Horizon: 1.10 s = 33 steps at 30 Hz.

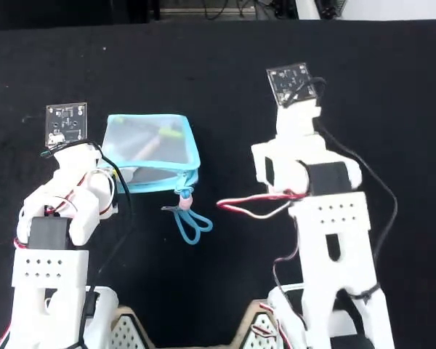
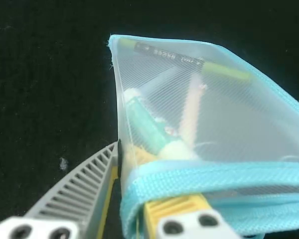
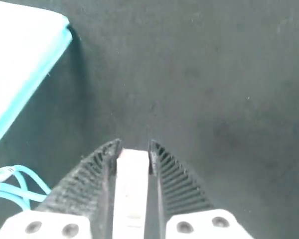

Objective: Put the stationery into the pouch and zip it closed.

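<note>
A teal mesh pouch (image 1: 149,149) lies on the black table between the arms. Through its mesh I see a green pen (image 2: 149,124), a pale pencil (image 2: 189,114) and a lime marker (image 2: 224,69). My left gripper (image 2: 125,154) is shut on the pouch's near left corner at the teal zipper band (image 2: 214,177); it sits at the pouch's lower left (image 1: 120,174) in the high view. The zipper pull with a pink bead (image 1: 187,196) and blue cord loop (image 1: 192,222) hangs off the right end. My right gripper (image 3: 133,147) hovers over bare table, shut on a small white block (image 3: 132,184).
The right arm (image 1: 305,145) stands folded to the right of the pouch, a hand's width away. The pouch's corner (image 3: 20,59) and blue cord (image 3: 15,186) lie off to one side of the right gripper. Black cloth covers the whole table.
</note>
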Tool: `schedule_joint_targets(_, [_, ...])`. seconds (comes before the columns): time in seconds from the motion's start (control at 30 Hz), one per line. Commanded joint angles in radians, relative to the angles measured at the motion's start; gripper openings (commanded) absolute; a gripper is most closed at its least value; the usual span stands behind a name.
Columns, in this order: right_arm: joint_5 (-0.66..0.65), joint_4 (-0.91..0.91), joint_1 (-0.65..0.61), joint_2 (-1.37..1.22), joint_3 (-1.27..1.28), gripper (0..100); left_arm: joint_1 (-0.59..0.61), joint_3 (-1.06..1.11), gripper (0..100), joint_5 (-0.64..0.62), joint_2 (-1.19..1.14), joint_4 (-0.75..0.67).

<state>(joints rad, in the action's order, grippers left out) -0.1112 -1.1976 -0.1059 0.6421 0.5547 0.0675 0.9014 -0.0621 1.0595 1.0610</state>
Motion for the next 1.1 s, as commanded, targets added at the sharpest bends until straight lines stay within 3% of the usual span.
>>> schedule_joint_targets(0.0, [-0.051,-0.014,0.015,0.008,-0.002,1.1,0.001,-0.01,3,0.008,0.006,-0.015])
schedule_joint_targets(0.2, [-0.075,-0.006,0.091,-0.321,0.004,1.2,0.001,-0.01,3,0.006,0.006,-0.017])
schedule_joint_targets(0.57, [-0.069,0.087,0.098,-0.805,-0.17,2.8,0.001,-0.01,3,0.006,0.006,-0.014])
schedule_joint_targets(0.77, [-0.077,-0.038,0.092,-0.877,-0.274,20.7,0.001,-0.01,3,0.008,0.006,-0.018])
schedule_joint_targets(1.07, [-0.077,-0.239,0.094,-1.018,-0.492,18.1,0.001,-0.01,3,0.008,0.006,-0.015])
